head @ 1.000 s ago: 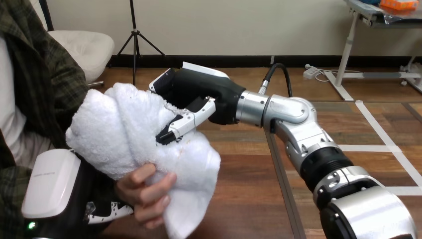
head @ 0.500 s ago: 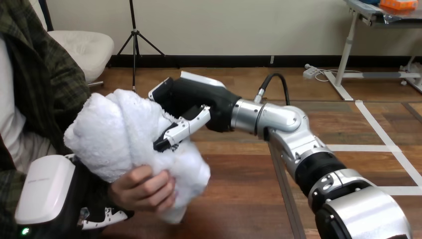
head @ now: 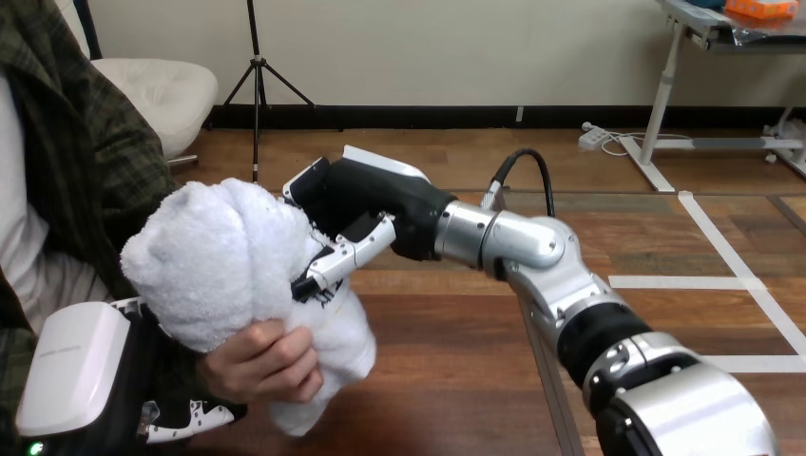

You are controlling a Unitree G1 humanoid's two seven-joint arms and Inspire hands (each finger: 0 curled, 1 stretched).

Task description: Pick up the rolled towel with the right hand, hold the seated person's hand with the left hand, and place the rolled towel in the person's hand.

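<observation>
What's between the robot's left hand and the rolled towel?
In the head view, the person's hand, clutching the rolled towel from below, lies between it and the left hand.

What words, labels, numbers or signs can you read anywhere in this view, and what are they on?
No text can be read here.
Rolled towel: white, with a small dark mark by the right hand's fingers, not legible.
Right hand, its fingers closed on the towel: no legible marking on its white shell.
Left hand, below the person's hand: no print can be made out on its shell.
</observation>
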